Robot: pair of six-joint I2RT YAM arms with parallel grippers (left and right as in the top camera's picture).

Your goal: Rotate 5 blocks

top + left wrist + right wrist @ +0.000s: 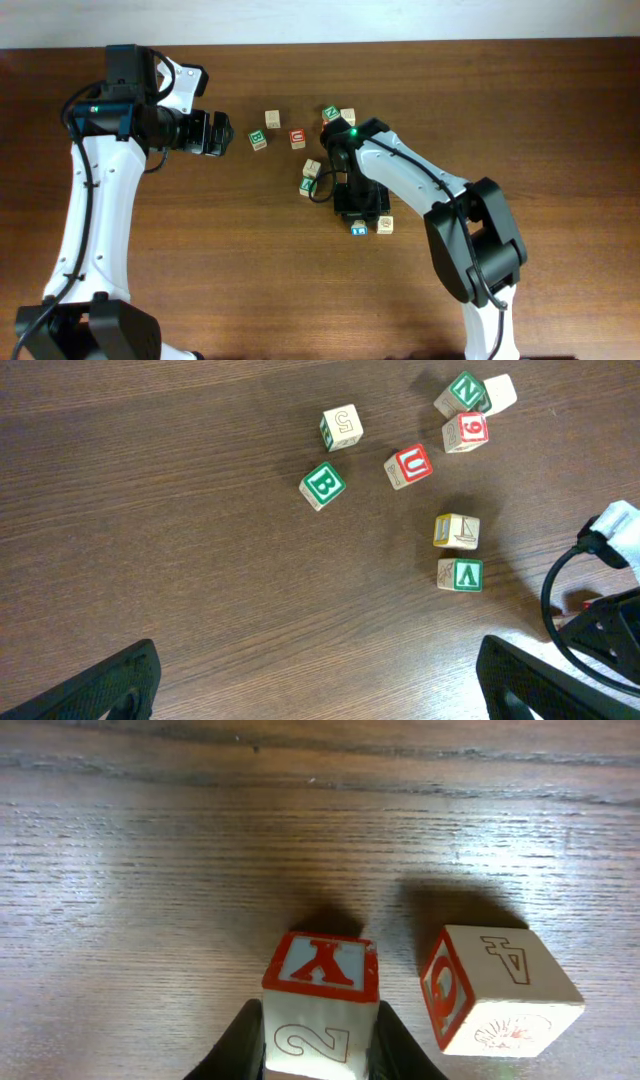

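As the right gripper squeezes the small pale wooden block with the red Y, a release probably comes next; the left gripper hangs open.

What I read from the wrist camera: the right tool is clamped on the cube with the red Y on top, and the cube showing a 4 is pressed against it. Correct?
Not quite. The right tool does clamp the Y cube, but the 4 cube is not pressed against it. It stands apart beside it, with bare table between them. The right wrist view shows the gap.
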